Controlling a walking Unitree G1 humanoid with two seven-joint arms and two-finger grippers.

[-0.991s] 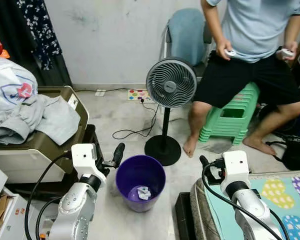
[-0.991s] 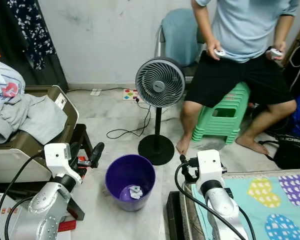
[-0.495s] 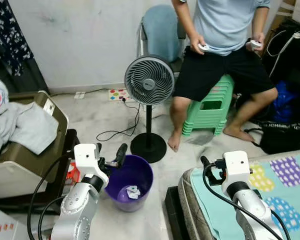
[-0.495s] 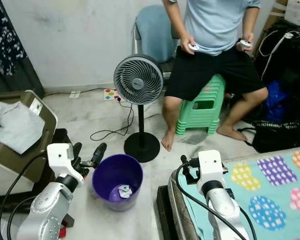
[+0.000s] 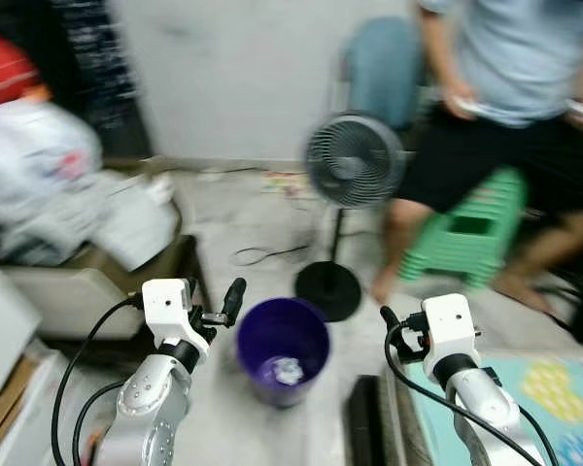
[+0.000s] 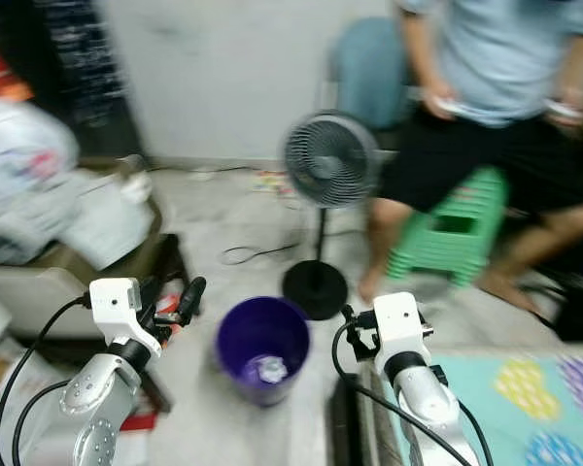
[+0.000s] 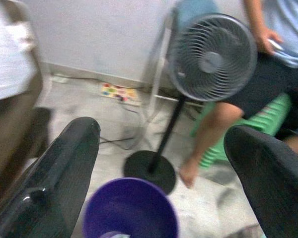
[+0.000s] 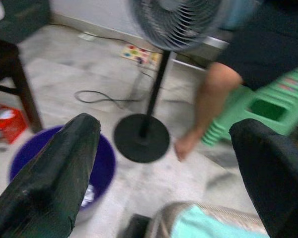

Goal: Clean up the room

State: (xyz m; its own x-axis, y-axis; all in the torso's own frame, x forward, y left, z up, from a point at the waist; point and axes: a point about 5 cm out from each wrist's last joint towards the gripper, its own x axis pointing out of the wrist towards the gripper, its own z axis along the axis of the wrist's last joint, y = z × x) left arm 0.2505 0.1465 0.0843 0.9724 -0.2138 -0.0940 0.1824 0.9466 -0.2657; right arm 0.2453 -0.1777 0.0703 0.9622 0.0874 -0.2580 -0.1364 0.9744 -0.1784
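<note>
A purple bin (image 5: pixel 283 345) stands on the floor just ahead, between my two arms, with a crumpled white paper (image 5: pixel 287 369) lying at its bottom. My left gripper (image 5: pixel 216 291) hovers at the bin's left rim, open with nothing between its fingers (image 7: pixel 64 168); the bin (image 7: pixel 131 210) lies below them. My right gripper (image 5: pixel 398 325) is raised to the right of the bin, also open and holding nothing, its fingers (image 8: pixel 54 173) spread wide. The head views are blurred.
A standing fan (image 5: pixel 355 175) with a round black base is right behind the bin, a cable (image 5: pixel 272 254) trailing on the floor. A person sits on a green stool (image 5: pixel 466 238). A storage box piled with clothes (image 5: pixel 78 282) is left, a patterned mattress (image 5: pixel 534 388) right.
The whole view has swung back to the left and blurred, so the camera moved. Both arms keep the same raised pose with open fingers. The paper still lies in the bin.
</note>
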